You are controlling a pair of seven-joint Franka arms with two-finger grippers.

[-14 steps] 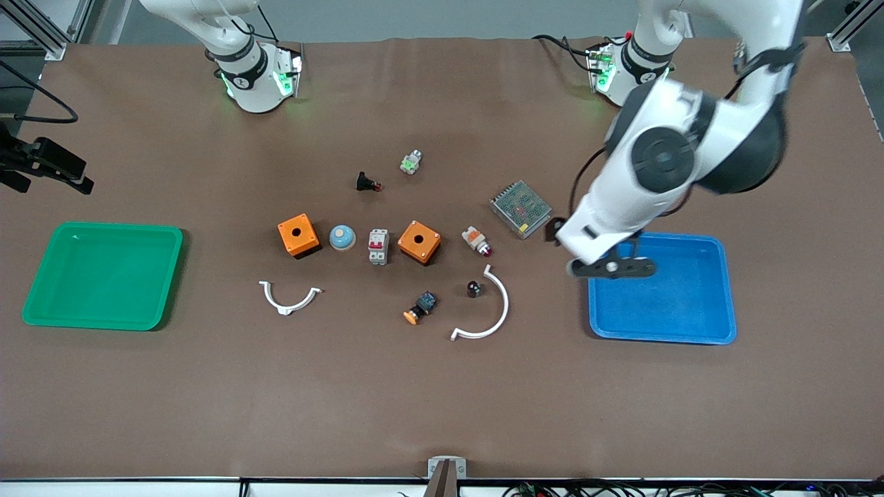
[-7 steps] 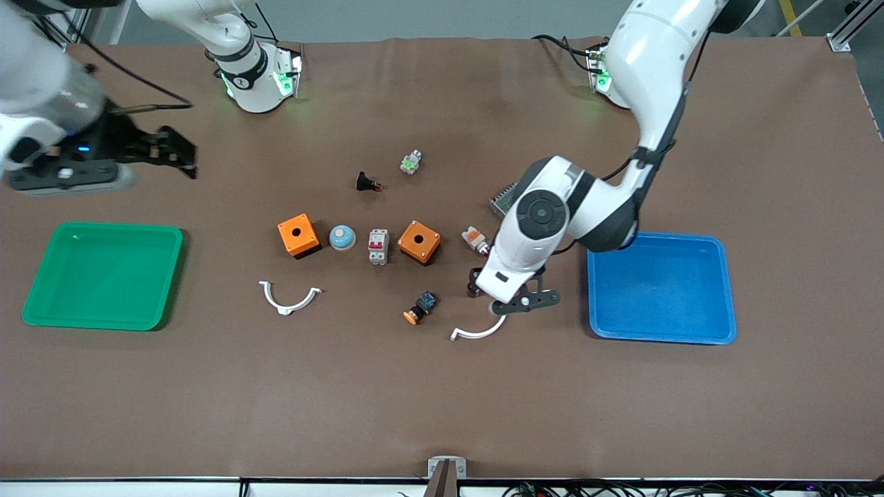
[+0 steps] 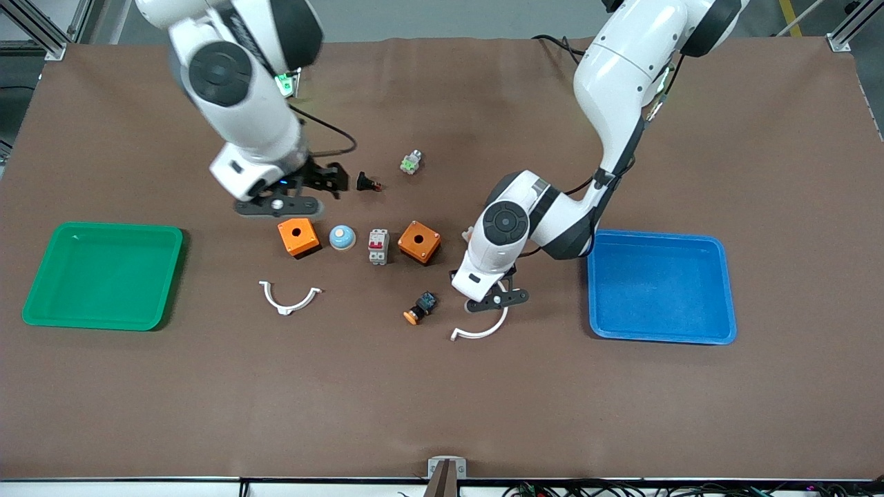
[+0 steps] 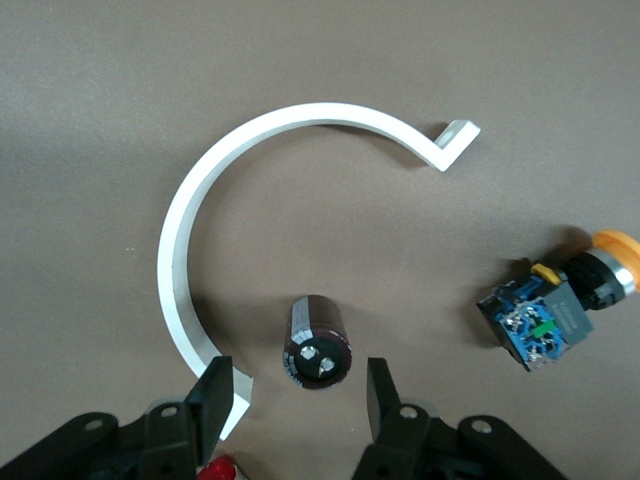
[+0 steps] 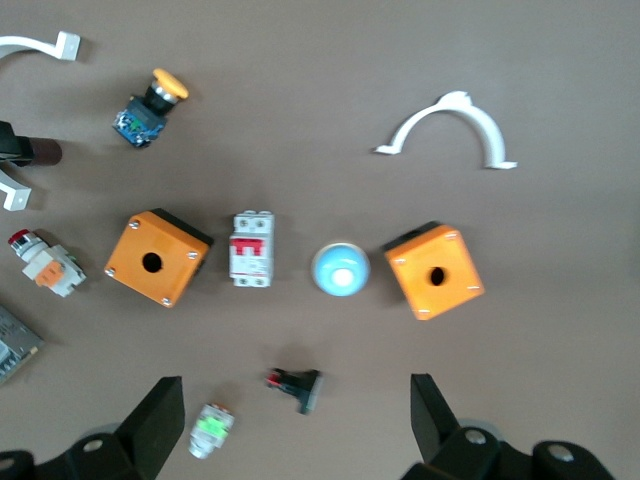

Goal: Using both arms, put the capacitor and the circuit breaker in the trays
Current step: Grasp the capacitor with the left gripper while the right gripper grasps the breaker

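Note:
The capacitor (image 4: 318,342), a stubby black cylinder, lies on the table inside a white curved clip (image 4: 200,220). My left gripper (image 4: 297,398) is open and low over it, with one finger on each side and neither touching. In the front view the left gripper (image 3: 483,295) hides the capacitor. The circuit breaker (image 3: 378,246), white-grey with red levers, stands between a blue dome (image 3: 342,237) and an orange box (image 3: 419,242); it also shows in the right wrist view (image 5: 252,248). My right gripper (image 3: 330,178) is open and empty, up over the table beside the black push-button (image 3: 368,183).
A green tray (image 3: 103,228) lies at the right arm's end and a blue tray (image 3: 659,237) at the left arm's end. A second orange box (image 3: 298,236), another white clip (image 3: 289,298), an orange-capped switch (image 3: 420,308) and a green-lit button (image 3: 411,162) lie around.
The right arm has swung in from above the green tray's end to over the middle of the table. The left gripper has come down and across from beside the blue tray and now covers the capacitor.

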